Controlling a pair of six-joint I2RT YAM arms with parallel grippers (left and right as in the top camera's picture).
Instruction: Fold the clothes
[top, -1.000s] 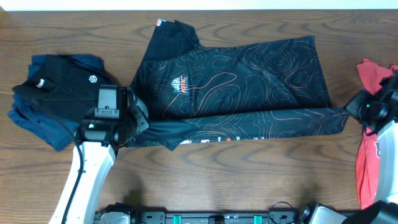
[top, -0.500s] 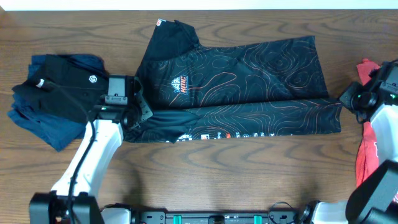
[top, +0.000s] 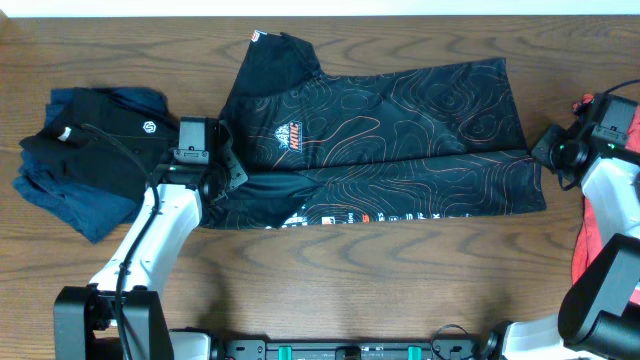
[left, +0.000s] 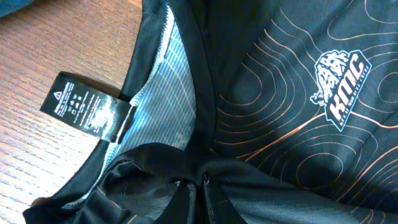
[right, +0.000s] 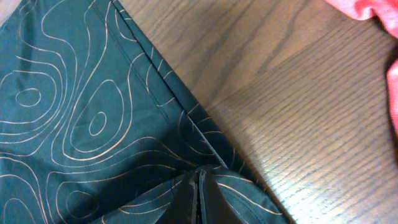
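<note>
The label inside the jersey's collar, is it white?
No, the label sewn at the jersey collar is black with small white print.

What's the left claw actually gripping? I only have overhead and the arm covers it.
Observer: Left wrist view shows the left claw shut on a bunched pinch of the jersey just below the neck opening. A black care tag lies flipped out onto the table.
Operator: And the right claw, has it got cloth or just wood?
Observer: Cloth. Right wrist view shows the right claw shut on the jersey's hem corner, with the fabric creased into the pinch.
</note>
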